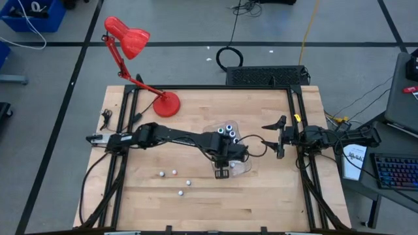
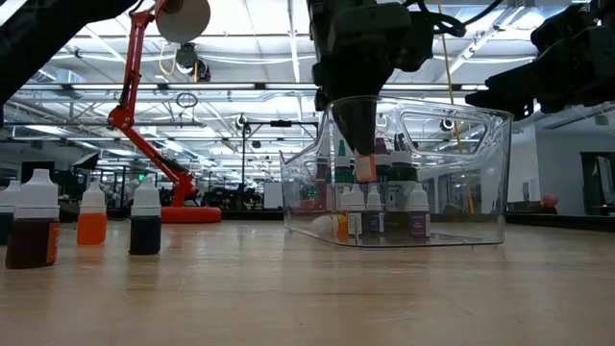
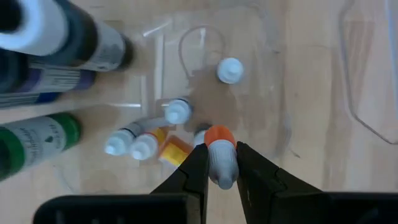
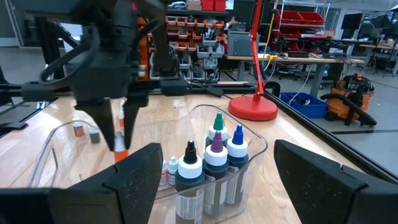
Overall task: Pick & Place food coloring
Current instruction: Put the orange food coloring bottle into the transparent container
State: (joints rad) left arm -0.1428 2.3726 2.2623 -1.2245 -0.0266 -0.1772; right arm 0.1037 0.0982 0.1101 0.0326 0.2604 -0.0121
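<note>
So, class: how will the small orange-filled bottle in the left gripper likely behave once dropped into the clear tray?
The orange-filled bottle looks tiny, so probably light. It hangs cap-up in the left gripper, but it will likely topple and roll against the bottles standing in the clear tray.

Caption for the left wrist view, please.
Left gripper holds an orange-filled dropper bottle above the clear tray.

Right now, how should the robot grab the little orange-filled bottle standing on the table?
From straight above, pinching its white cap and neck. The orange bottle stands upright, with clear gaps to the brown bottle and dark bottle beside it, leaving room either side. The left gripper holds another small bottle from above.
</note>
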